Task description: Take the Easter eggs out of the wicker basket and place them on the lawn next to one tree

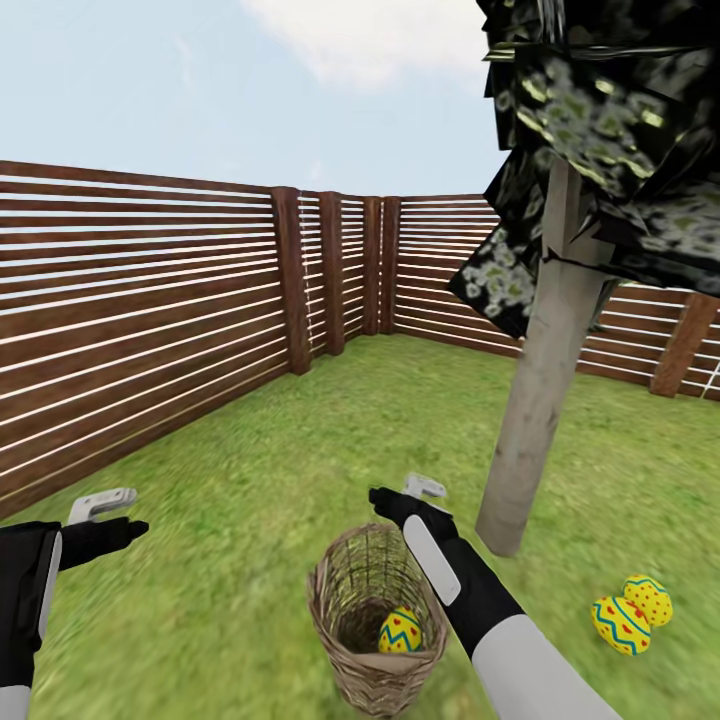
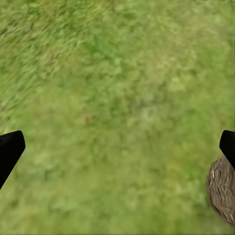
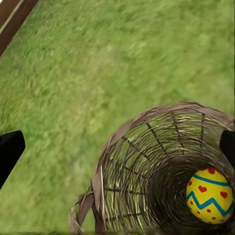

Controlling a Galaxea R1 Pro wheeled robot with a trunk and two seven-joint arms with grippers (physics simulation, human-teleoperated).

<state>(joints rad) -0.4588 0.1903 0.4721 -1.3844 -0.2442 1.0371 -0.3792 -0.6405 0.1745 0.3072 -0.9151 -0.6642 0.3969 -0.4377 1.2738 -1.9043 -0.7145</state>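
The brown wicker basket (image 1: pixel 372 630) stands on the lawn (image 1: pixel 250 480) at the bottom middle of the head view. One yellow egg (image 1: pixel 400 633) with blue zigzag and red hearts lies inside it, also seen as the egg (image 3: pixel 210 195) in the basket (image 3: pixel 147 171) of the right wrist view. Two more eggs (image 1: pixel 631 615) lie on the grass right of the grey-beige tree trunk (image 1: pixel 540 400). My right gripper (image 1: pixel 405 497) hovers open over the basket's far rim, holding nothing. My left gripper (image 1: pixel 115 515) hangs open above bare grass to the left, the basket's edge (image 2: pixel 223 188) beside it.
A brown slatted wooden fence (image 1: pixel 150 330) runs along the left and back of the garden, with thick posts (image 1: pixel 292 280) at the corner. Dark mottled foliage (image 1: pixel 600 130) overhangs the upper right. Open grass spreads between the fence and the tree.
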